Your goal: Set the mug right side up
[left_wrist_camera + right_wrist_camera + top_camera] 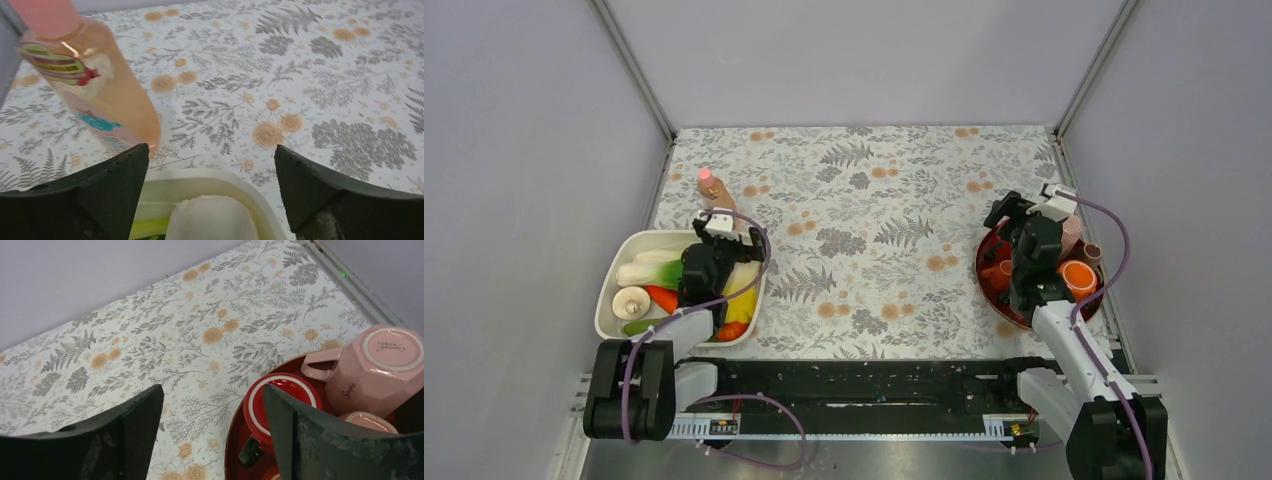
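A pink mug [380, 370] stands upside down on the red tray [235, 440], base up, handle to the left; it also shows in the top view [1072, 232]. A red mug [282, 400] with a black handle stands upside down next to it, partly behind my right finger. My right gripper [212, 390] is open and empty, over the tray's left edge, in the top view [1016, 212] too. My left gripper [211, 150] is open and empty over the white tub [220, 175].
An orange cup [1078, 277] and a small brown cup [1092, 252] also sit on the tray [980, 270]. The white tub [609, 290] holds vegetables. A pink-capped bottle [714, 190] stands just beyond it. Walls close in left, right and back.
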You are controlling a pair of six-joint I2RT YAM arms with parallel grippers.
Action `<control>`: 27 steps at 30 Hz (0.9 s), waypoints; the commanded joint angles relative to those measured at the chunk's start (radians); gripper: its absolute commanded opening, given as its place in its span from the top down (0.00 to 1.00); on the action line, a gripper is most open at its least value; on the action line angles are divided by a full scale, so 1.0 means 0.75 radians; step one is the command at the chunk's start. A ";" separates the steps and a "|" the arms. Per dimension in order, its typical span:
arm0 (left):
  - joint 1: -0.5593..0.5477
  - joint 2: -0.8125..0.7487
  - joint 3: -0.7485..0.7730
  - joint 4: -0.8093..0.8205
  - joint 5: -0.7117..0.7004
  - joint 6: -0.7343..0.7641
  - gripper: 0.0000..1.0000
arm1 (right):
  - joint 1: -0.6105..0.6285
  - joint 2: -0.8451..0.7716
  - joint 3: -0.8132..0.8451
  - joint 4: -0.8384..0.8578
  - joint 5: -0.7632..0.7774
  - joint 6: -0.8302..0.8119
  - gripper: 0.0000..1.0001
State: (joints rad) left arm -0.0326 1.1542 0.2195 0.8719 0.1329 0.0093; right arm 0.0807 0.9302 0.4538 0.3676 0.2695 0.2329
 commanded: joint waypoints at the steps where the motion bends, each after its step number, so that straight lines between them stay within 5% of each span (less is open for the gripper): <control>1: 0.006 -0.093 0.133 -0.351 0.328 0.093 0.01 | 0.030 -0.044 0.222 -0.662 0.116 0.266 0.21; 6: 0.005 -0.195 0.311 -0.840 0.527 0.195 0.01 | 0.168 0.028 0.339 -1.023 0.419 0.402 0.24; 11: 0.005 -0.281 0.443 -1.153 0.588 0.248 0.01 | 0.216 0.200 0.388 -1.095 0.470 0.496 0.18; 16: 0.004 -0.261 0.557 -1.348 0.592 0.207 0.01 | 0.223 0.321 0.407 -1.023 0.512 0.552 0.63; 17: 0.005 -0.257 0.577 -1.373 0.587 0.197 0.01 | 0.223 0.342 0.413 -1.020 0.539 0.570 0.65; 27: 0.005 -0.273 0.618 -1.384 0.615 0.151 0.01 | 0.223 0.509 0.496 -0.935 0.561 0.632 0.59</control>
State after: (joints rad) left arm -0.0311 0.9607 0.6327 -0.1707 0.5522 0.1390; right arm 0.2405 1.2751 0.7639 -0.3912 0.6636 0.6632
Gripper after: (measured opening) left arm 0.988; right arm 0.396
